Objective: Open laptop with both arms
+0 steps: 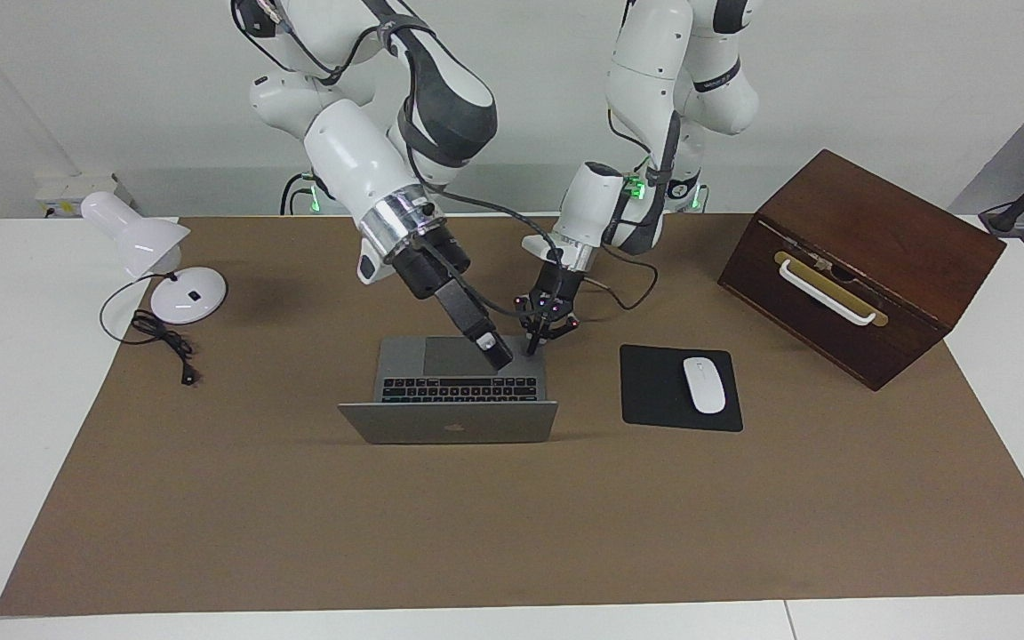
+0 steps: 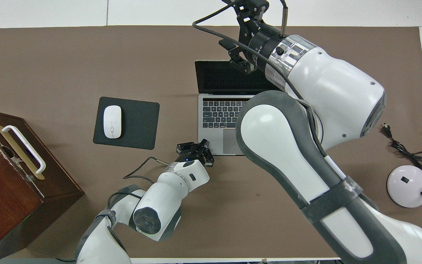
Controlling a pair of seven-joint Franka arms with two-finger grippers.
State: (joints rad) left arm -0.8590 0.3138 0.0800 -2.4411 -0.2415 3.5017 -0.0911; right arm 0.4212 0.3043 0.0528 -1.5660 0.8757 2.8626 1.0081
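Two end effectors work at the laptop (image 1: 459, 391), and we start from them. The right end effector (image 1: 496, 353) hangs high over the raised lid of the laptop, gripping nothing; whether its fingers are parted we cannot tell. The left end effector (image 1: 544, 327) stands on the laptop's base corner nearest the robots, toward the left arm's end, its fingers slightly spread and holding nothing, seemingly pinning the base down. From the left one, the lid lies away from the robots, along the laptop's hinge edge. The laptop sits on the brown surface (image 1: 299, 533) beside the mouse pad (image 1: 654, 400), its long axis running from one arm's end to the other, its screen facing the robots, its logo side facing away. We judge the lid already well raised; any further push falls to the right arm, whose end effector is closer to the lid.
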